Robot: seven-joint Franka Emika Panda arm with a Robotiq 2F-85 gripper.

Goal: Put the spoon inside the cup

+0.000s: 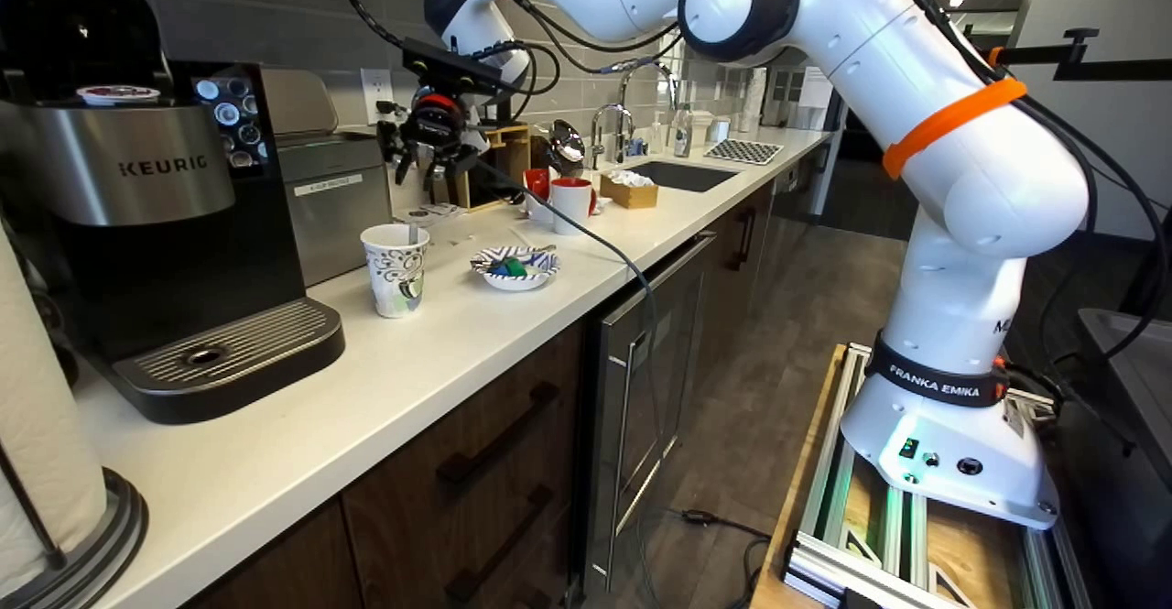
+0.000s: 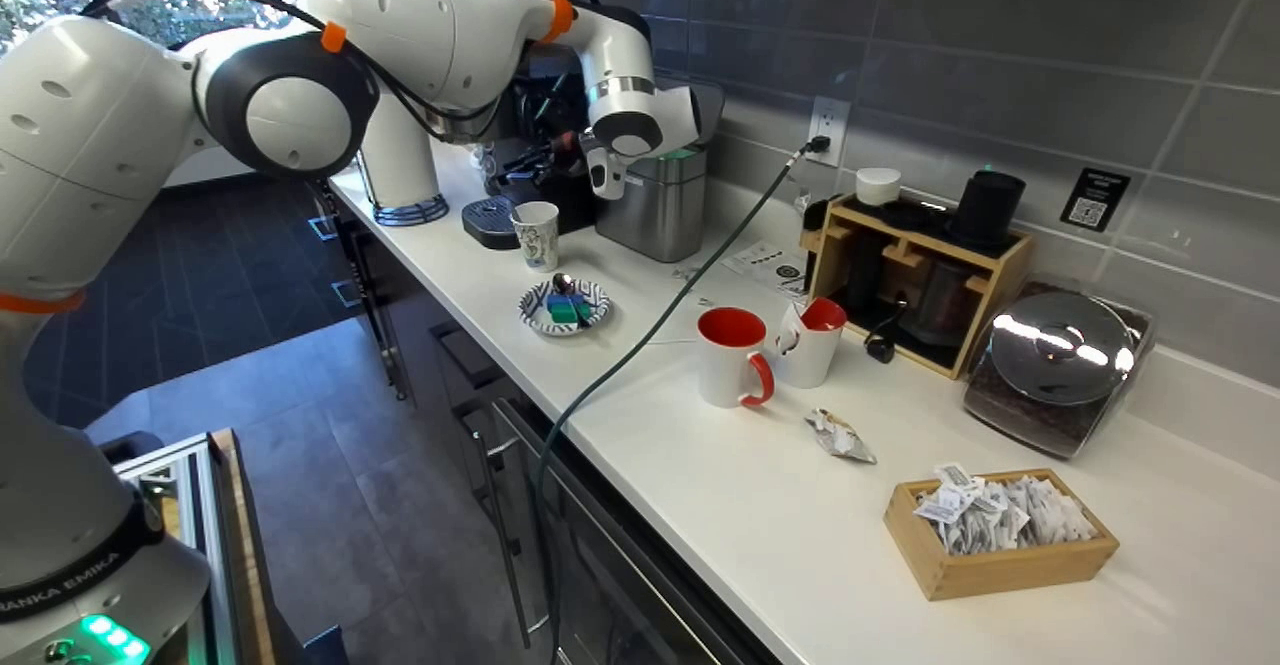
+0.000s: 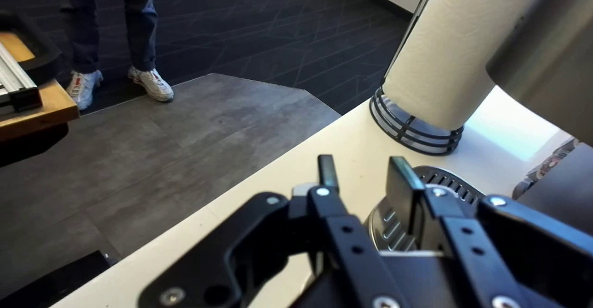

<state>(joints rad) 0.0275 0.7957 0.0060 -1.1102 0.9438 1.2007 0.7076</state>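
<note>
Hovering with gripper (image 3: 362,165) parted, holding nothing.
Showing a likely spoon (image 1: 413,233) standing near-upright in the paper cup (image 1: 389,275), below the gripper; not excluding the shiny piece (image 2: 563,284) in the patterned bowl (image 1: 515,284), also below.

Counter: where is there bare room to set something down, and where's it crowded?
Bare: between paper towels, coffee maker and front edge; between mugs, packet, box and front edge. Crowded: by mugs and rack; fairly tight by cup and bowl.
</note>
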